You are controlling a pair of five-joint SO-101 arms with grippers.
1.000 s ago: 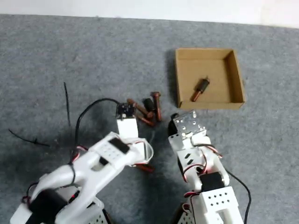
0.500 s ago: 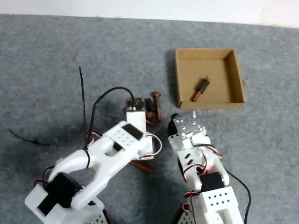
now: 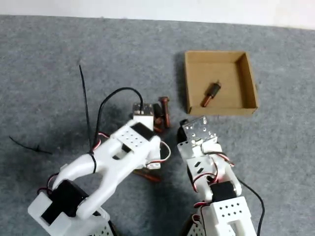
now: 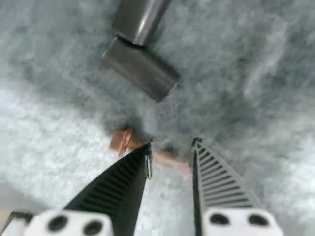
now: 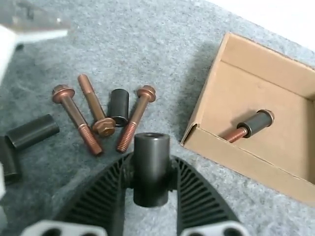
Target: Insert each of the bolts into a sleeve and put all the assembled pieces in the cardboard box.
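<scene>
My left gripper [image 4: 172, 145] is open, its fingertips down near the grey carpet, over a copper bolt [image 4: 125, 141] lying crosswise. Two black sleeves [image 4: 140, 73] lie just beyond it. My right gripper [image 5: 151, 172] is shut on an upright black sleeve [image 5: 151, 164], short of the cardboard box [image 5: 236, 152]. Three more bolts [image 5: 76, 118] and a sleeve [image 5: 118, 105] lie ahead of it. One assembled piece [image 3: 210, 94] rests inside the cardboard box [image 3: 189, 83]. In the high view the left arm [image 3: 133, 147] covers part of the bolt pile [image 3: 165, 112].
A loose black cable tie [image 3: 29, 146] lies on the carpet at the far left. The left arm's black cable [image 3: 106, 105] loops up beside its wrist. The two arms stand close together at the front, with the box behind the right arm [image 3: 199, 142].
The left arm has turned its gripper a little, hardly moving it from its place, its cable following. The right arm and its sleeve have not moved.
</scene>
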